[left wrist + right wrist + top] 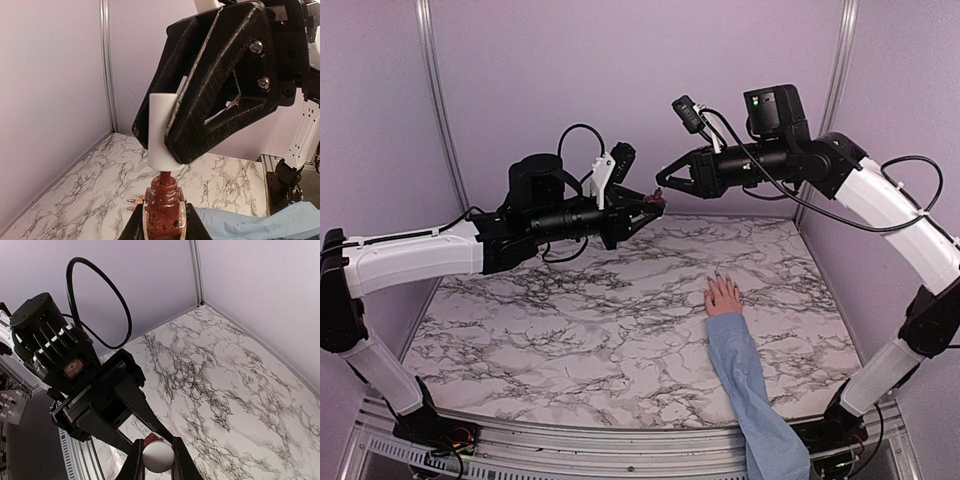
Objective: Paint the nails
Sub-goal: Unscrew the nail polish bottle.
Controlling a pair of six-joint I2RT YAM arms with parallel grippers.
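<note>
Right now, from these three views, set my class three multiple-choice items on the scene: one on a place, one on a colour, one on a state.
1. Where is the hand?
A. Palm down on the marble table
B. Raised in the air
C. Against the back wall

2. What colour is the polish in the bottle?
A. Blue
B. Dark red
C. Clear

3. What is the right gripper doing?
A. Open and empty
B. Shut on the hand
C. Shut on the white cap

Answers: 1 A, its fingers lie flat on the marble. 2 B, the glass shows dark red in the left wrist view. 3 C, its fingers pinch the cap above the bottle.
</note>
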